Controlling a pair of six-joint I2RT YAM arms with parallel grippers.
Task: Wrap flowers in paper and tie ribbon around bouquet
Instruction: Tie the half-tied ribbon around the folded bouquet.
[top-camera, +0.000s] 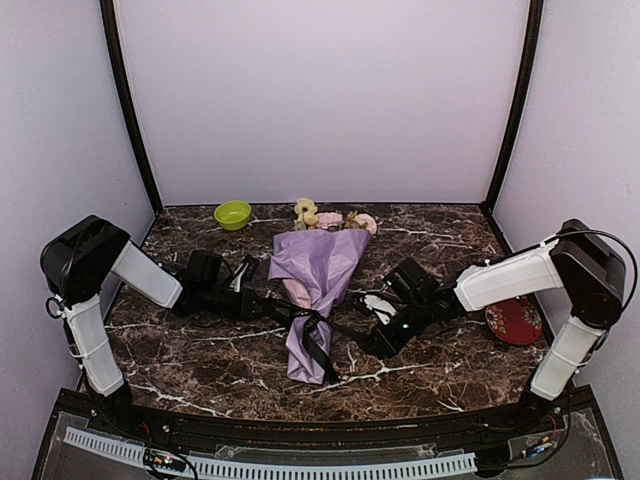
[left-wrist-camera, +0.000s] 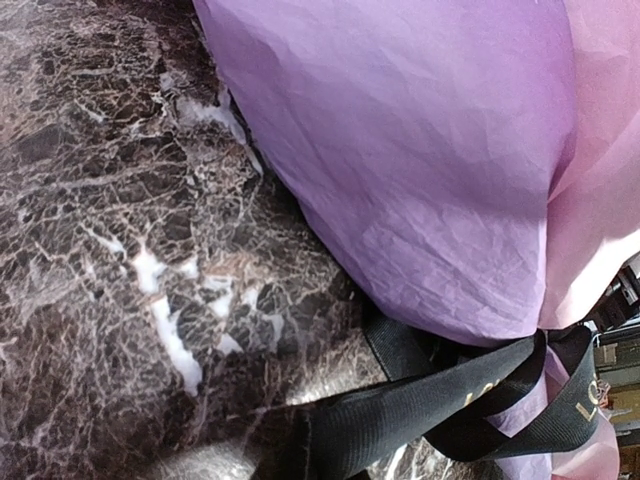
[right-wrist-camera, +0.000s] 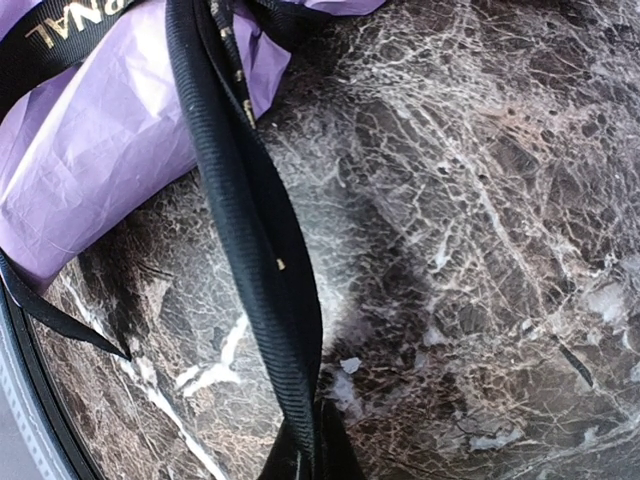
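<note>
— In the middle of the table (top-camera: 200, 350), what lies there?
— The bouquet (top-camera: 316, 285). It lies flat on the dark marble, with the wide end toward the back wall and the narrow end toward the arms. The paper (top-camera: 322, 262) is lilac and creased, with a pink part at its left fold. The flowers (top-camera: 330, 218), pale pink and yellow, come out at the wide end.
— And the ribbon (top-camera: 312, 325)?
— It is black with gold letters. It goes around the narrow part of the cone, and loops and tails hang over the lower end of the paper.
— Where are the grippers?
— One is at each side of the tied place, and both are low over the table. The left gripper (top-camera: 280, 309) is just beside the paper and closed together. In its wrist view a wide tail of ribbon runs to the bottom edge, toward the fingers, so it pinches this tail. The right gripper (top-camera: 366, 344) is closed too. In its view a band of ribbon goes stretched and twisted down to the same place, and it is also pinched. The fingers themselves I cannot see in the wrist views.
— Is there something else on the table?
— A green bowl (top-camera: 233, 213) at the back left, apart from the flowers, and a red round thing (top-camera: 513, 320) under the right arm.
</note>
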